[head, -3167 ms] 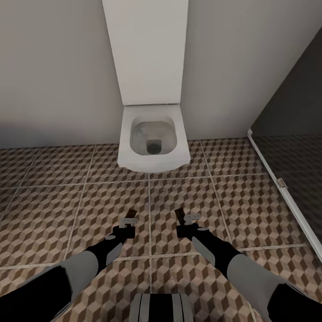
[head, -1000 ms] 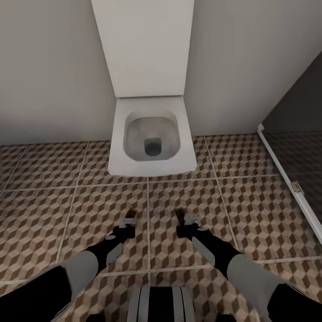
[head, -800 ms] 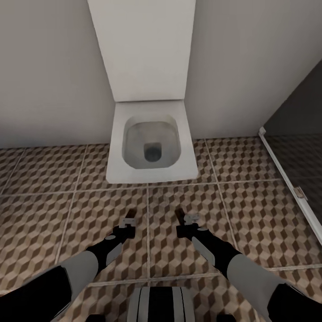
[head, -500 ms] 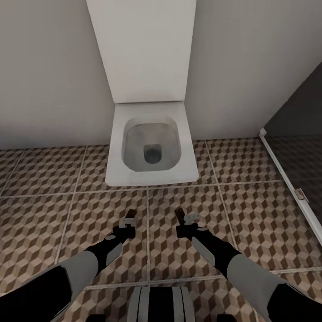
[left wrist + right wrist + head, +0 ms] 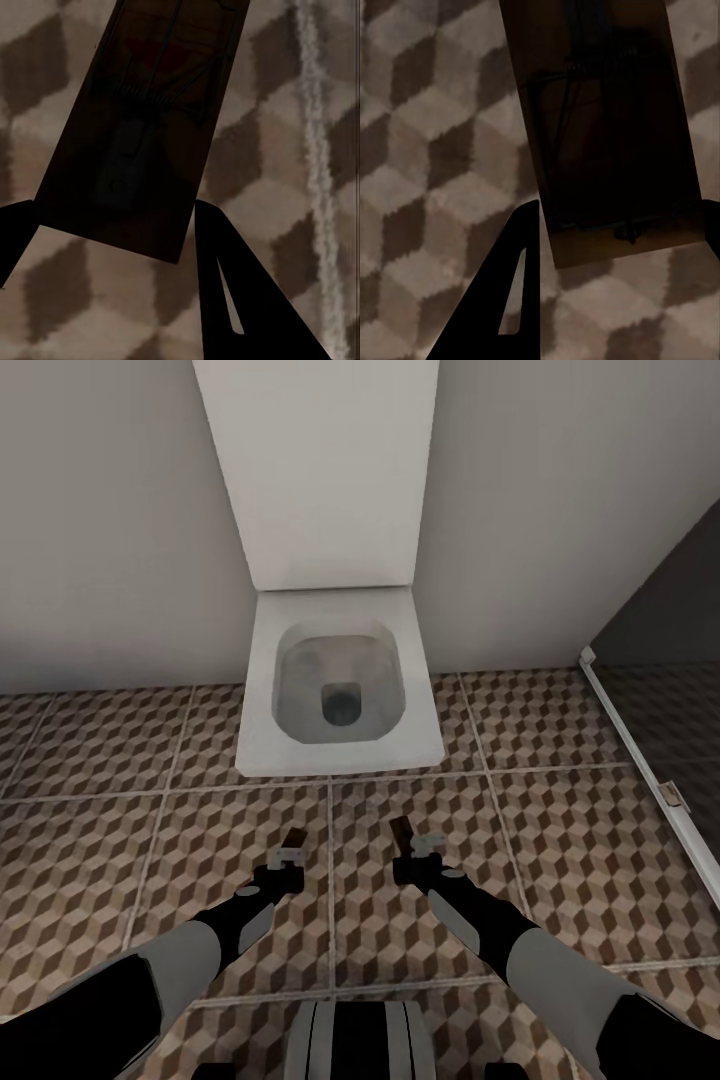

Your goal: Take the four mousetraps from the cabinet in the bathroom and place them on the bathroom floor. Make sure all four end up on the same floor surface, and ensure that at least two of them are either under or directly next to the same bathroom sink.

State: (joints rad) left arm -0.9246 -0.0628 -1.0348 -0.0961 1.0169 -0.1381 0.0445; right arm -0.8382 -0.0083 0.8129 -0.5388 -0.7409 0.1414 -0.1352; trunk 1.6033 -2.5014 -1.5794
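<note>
Holding two mousetraps in front of the toilet [image 5: 340,690].
Each gripper, left gripper [image 5: 291,848] and right gripper [image 5: 408,842], was closed on one mousetrap [image 5: 135,135], [image 5: 607,127], held above the bathroom floor [image 5: 560,830], ready to set down.

A: Arms, head view. Each forearm is glossy black at the lower corners of the frame, then a light grey sleeve section, then black again toward the wrist.

B: Grippers?

A: left gripper [image 5: 291,847] and right gripper [image 5: 412,843] each sit on a black wrist block with pale grey bracket pieces at the front. Wrist views: fingers [image 5: 232,300] read as flat black wedges, each with a narrow slanted slot cut through; same on the right [image 5: 502,300].

B: Trunk?

A: Lower centre of frame: trunk [image 5: 355,1040], black with light grey vertical bands, rounded top.
</note>
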